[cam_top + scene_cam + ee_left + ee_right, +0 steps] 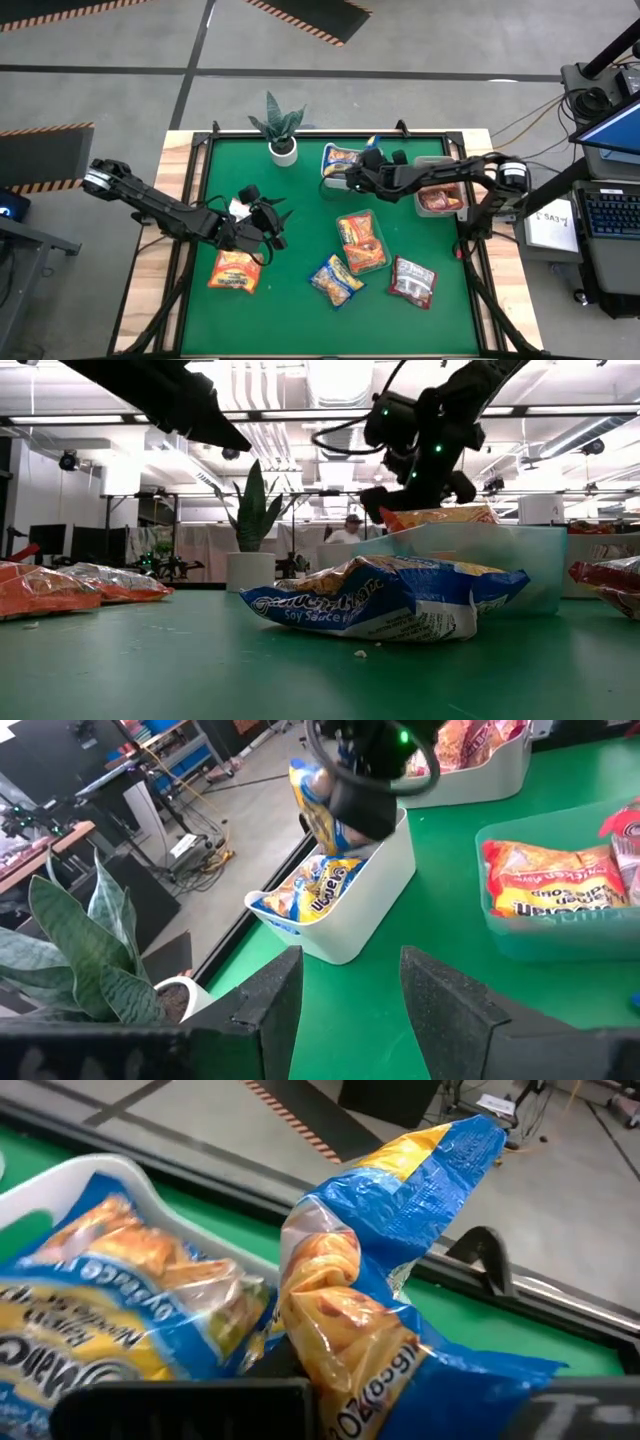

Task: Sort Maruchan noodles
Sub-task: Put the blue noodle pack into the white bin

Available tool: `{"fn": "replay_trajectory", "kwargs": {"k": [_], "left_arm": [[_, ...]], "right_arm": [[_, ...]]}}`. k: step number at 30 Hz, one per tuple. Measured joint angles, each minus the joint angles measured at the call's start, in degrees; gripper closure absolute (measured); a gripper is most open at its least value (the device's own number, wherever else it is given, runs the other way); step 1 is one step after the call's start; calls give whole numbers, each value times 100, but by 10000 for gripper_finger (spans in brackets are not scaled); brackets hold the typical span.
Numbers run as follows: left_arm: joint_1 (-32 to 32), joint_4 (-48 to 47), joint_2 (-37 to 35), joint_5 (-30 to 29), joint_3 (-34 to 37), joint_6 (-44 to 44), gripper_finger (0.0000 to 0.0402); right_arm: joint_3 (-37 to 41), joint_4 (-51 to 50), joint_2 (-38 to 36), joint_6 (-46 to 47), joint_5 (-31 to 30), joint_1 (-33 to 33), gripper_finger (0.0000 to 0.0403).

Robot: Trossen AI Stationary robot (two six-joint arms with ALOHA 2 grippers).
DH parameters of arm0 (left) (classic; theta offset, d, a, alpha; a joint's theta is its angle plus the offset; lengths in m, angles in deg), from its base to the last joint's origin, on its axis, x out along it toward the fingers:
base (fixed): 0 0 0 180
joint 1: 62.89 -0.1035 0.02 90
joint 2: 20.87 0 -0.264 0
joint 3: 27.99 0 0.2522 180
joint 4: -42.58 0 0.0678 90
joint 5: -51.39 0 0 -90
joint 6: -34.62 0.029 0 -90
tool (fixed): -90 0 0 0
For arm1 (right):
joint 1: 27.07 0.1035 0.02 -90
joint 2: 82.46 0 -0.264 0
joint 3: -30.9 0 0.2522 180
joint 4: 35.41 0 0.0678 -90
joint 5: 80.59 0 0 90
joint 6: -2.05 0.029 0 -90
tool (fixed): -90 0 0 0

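I hold a crinkled yellow-and-blue plastic noodle packet (400, 1280) pinched in my right pincer (365, 160) just above the white plastic tub (331, 178), left pincer (268, 228) parted and empty, four packets unsorted on the green desk (300, 320).

Green table (300, 200), noodle packets (337, 281), tubs (333, 172), plant (282, 128)

1. You cannot see the right gripper's (300, 1400) fingertips; the held yellow-and-blue packet (400, 1280) covers them.
2. The white tub (350, 910) hides the lower part of its packets.
3. The red packet (610, 585) at three o'clock is cut off.
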Motion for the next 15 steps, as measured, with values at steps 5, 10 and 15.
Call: {"fn": "replay_trajectory", "kwargs": {"k": [5,10,15], "left_arm": [[0,52,0,2,22,-16,249],[0,63,0,2,22,-107,249],[0,63,0,2,22,-354,249]], "right_arm": [[-95,2,289,7,16,3,366],[-125,-3,354,2,181,5,331],[-122,-19,257,-195,330,39,278]]}}
